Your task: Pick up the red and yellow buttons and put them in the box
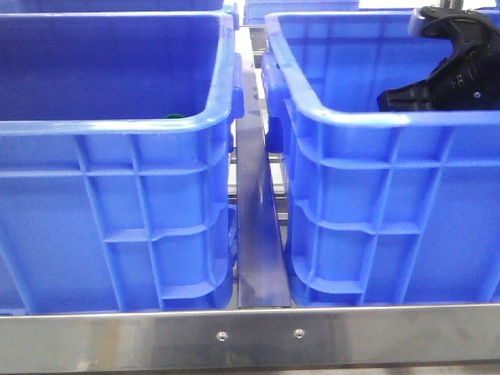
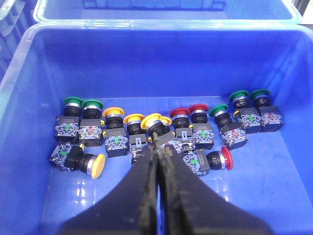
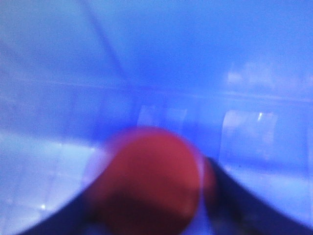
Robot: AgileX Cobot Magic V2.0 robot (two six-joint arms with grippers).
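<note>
My right gripper (image 1: 394, 100) reaches down inside the right blue box (image 1: 367, 119). In the right wrist view it (image 3: 151, 215) is shut on a blurred red button (image 3: 149, 178), close to the box's wall (image 3: 195, 58). The left blue crate (image 1: 117, 125) holds several red, yellow and green buttons, seen in the left wrist view. My left gripper (image 2: 159, 143) is shut above them, out of the front view. Its tips line up with a tilted yellow button (image 2: 151, 120); I cannot tell if they touch it. A red button (image 2: 226, 157) and a yellow button (image 2: 98, 165) lie on their sides.
Green buttons (image 2: 72, 102) stand among the others in the left crate (image 2: 161, 29); one green cap (image 1: 173, 117) peeks over its rim. A metal divider (image 1: 258, 234) runs between the crates. A metal rail (image 1: 250, 336) crosses the front. More blue crates (image 2: 166, 10) stand behind.
</note>
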